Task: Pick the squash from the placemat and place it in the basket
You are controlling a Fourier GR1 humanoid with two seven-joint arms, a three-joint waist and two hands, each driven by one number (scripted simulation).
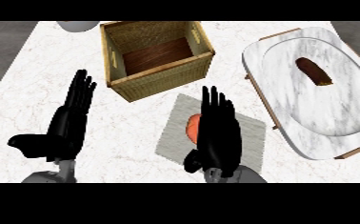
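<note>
An orange squash [192,126] lies on a grey placemat [247,137] near the counter's front, mostly hidden behind my right hand [218,132]. That hand hovers over the squash with its fingers straight and pointing away from me, not curled round it. A square wicker basket [119,81] with a dark wooden floor stands just beyond the placemat, to the left. My left hand [70,116] rests open at the left, fingers up, apart from everything.
A large marble tray [295,104] on a wooden frame sits at the right with a dark brown oblong object [314,70] on it. A pale rounded object [77,25] shows at the counter's far left edge.
</note>
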